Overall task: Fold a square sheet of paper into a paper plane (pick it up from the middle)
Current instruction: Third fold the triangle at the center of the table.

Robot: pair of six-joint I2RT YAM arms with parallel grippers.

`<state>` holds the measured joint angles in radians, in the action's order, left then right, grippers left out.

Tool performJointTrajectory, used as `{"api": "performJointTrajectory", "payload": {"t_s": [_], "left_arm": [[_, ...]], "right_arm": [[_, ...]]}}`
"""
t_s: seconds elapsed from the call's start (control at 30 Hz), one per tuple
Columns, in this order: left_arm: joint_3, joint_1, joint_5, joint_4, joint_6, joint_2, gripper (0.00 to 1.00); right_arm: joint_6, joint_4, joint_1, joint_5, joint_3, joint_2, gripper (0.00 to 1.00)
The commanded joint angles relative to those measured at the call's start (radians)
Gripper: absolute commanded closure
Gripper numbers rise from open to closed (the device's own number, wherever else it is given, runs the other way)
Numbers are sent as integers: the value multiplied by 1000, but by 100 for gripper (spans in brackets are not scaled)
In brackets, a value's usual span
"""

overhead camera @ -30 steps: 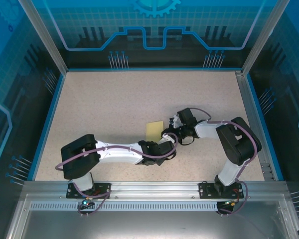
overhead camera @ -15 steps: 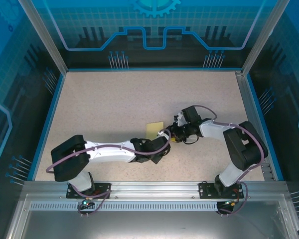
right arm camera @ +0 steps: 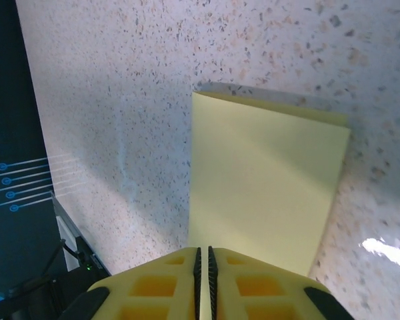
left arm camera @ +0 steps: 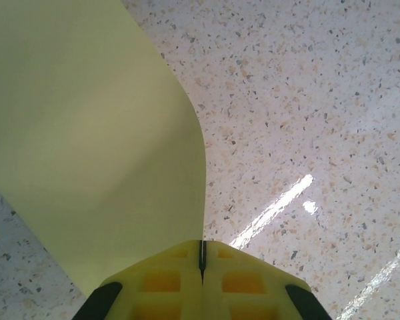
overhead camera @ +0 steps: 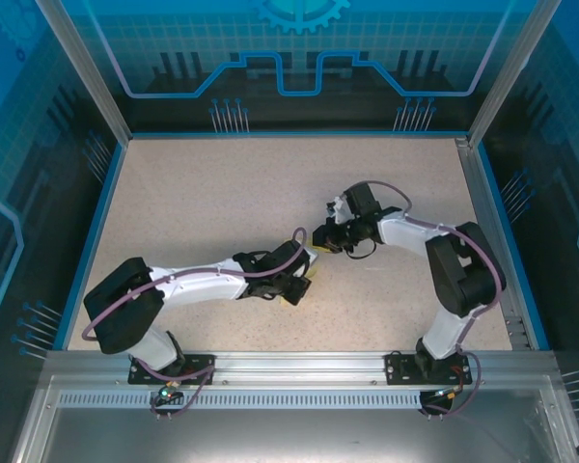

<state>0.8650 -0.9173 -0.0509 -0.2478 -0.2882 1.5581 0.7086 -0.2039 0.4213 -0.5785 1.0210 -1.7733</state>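
Now | left gripper [left arm camera: 201,261] clamped on an edge of the yellow sheet of paper [left arm camera: 93,133], sheet bowing off the table [left arm camera: 307,100] | right gripper [right arm camera: 202,267] closed, sheet under its tips, hold unclear | likely light, floppy, creases easily: pinch near the fold.

Left arm [overhead camera: 203,285]: fingertips about in place, with the elbow swung further out to its left.
Left gripper [overhead camera: 306,268]: now apart from the right gripper [overhead camera: 318,237]; jaws now fully closed on the sheet [left arm camera: 100,133].
Right gripper: shifted away, now apart from the left gripper's tip.
Sheet: earlier exposed ahead of the left gripper, now mostly beneath it.
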Motion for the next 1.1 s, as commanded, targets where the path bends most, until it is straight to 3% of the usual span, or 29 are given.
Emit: {"api": "performJointTrajectory", "payload": {"t_s": [0.0,0.27,0.63,1.07], "left_arm": [[-20,35,99,21,11,-16,94],[-27,105,192,29,25,-2,93],[-35,201,288,55,40,49,92],[-24,258,293,46,75,84,90]], "right_arm": [[-52,-91,31,-4,72,-81,87],[-123,-197,63,72,184,-220,90],[-167,-253,73,114,215,-263,90],[-165,-267,77,117,230,-278,89]]}}
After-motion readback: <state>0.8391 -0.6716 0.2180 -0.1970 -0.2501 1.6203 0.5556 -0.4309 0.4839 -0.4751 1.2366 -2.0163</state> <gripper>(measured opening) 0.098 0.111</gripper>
